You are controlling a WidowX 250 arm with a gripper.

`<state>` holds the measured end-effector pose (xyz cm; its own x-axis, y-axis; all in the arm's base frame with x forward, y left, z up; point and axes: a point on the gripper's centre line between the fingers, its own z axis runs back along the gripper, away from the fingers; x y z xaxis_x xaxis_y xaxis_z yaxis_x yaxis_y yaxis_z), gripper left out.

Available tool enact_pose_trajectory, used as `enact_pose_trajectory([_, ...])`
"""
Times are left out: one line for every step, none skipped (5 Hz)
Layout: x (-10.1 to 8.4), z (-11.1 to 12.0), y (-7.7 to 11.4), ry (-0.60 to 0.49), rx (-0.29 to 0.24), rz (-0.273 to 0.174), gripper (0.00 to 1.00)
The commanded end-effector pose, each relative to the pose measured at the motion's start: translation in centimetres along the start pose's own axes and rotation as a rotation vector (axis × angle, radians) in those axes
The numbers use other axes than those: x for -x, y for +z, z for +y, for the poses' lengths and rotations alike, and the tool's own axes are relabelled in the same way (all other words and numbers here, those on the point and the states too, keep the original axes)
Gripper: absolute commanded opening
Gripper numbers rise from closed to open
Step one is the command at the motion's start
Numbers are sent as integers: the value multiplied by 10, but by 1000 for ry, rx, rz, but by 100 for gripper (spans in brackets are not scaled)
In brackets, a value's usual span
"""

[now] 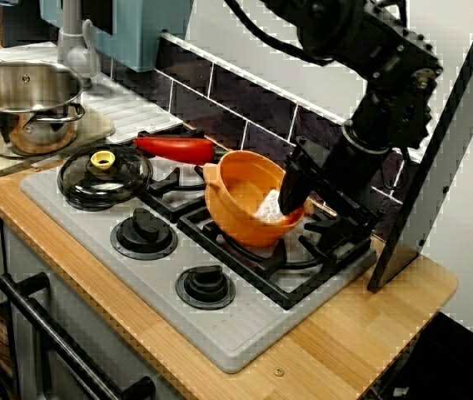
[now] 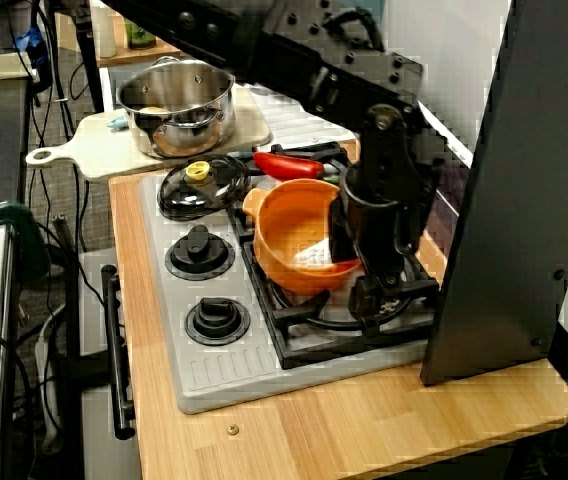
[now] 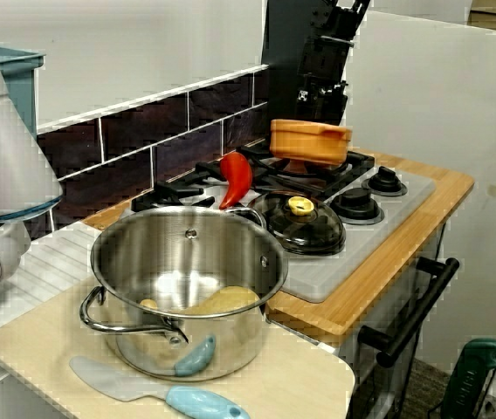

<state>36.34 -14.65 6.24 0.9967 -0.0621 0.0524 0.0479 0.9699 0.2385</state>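
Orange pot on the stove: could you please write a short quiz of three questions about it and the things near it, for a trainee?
1. True or false: the orange pot stands on the cutting board.
2. What lies between the black lid and the tiled wall? A) a red pepper B) a spoon C) a cup
3. Complete: the pincer is at the rim of the ____.
Key: 1 false, it is tilted over the stove grate; 2 A; 3 orange pot.
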Motion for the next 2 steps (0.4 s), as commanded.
enact_pose_trajectory([-12, 2, 7, 8, 6, -25, 100])
enact_pose_trajectory([-13, 3, 8, 8, 5, -25, 100])
